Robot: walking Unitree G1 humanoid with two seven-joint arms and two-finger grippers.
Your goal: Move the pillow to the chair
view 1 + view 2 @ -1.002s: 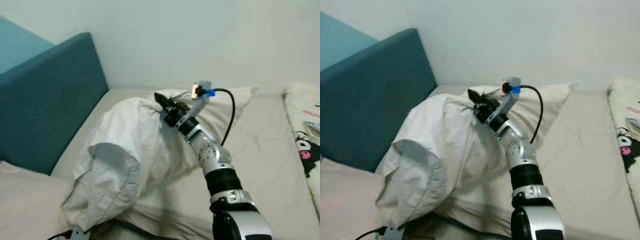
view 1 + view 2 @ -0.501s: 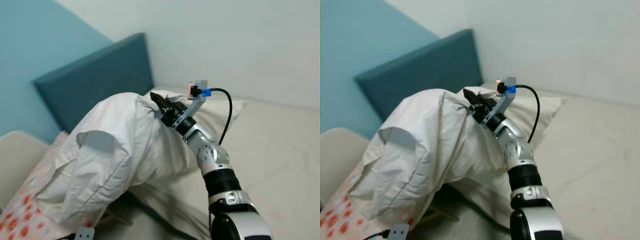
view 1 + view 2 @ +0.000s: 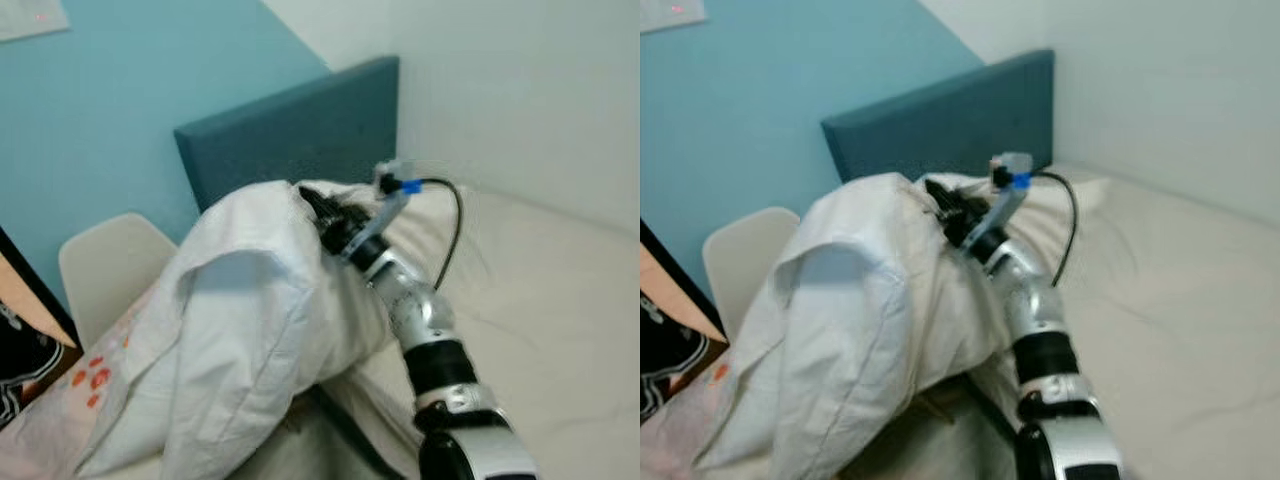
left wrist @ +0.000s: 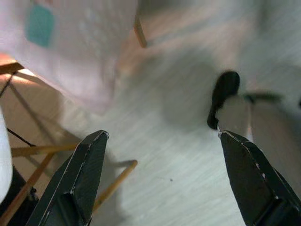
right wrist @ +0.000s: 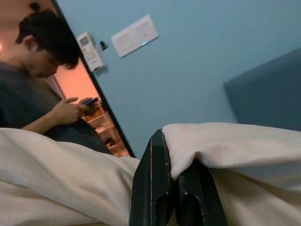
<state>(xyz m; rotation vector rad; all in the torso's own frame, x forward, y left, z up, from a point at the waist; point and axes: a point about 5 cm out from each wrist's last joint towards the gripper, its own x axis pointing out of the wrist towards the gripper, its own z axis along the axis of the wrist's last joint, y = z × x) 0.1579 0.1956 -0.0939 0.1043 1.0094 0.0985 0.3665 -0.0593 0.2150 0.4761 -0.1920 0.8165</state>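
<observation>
A big white pillow (image 3: 250,330) hangs lifted off the bed, slumping down toward the lower left. My right gripper (image 3: 315,205) is shut on a fold of fabric at the pillow's top edge; the right wrist view shows the pillow cloth (image 5: 225,146) pinched between the black fingers (image 5: 153,188). A white chair (image 3: 105,275) stands to the left of the pillow, against the blue wall. My left gripper (image 4: 169,179) is open, low down, looking at the floor with nothing between its fingers.
A teal headboard (image 3: 290,130) rises behind the pillow, and the beige mattress (image 3: 540,300) stretches to the right. Cloth with orange spots (image 3: 90,375) lies at the lower left. Wooden legs (image 4: 113,183) stand on the floor. A person (image 5: 42,80) stands in the doorway.
The camera has swung left, bringing the blue wall and white chair into view. The pillow stays in my right gripper and now hangs nearer the chair.
</observation>
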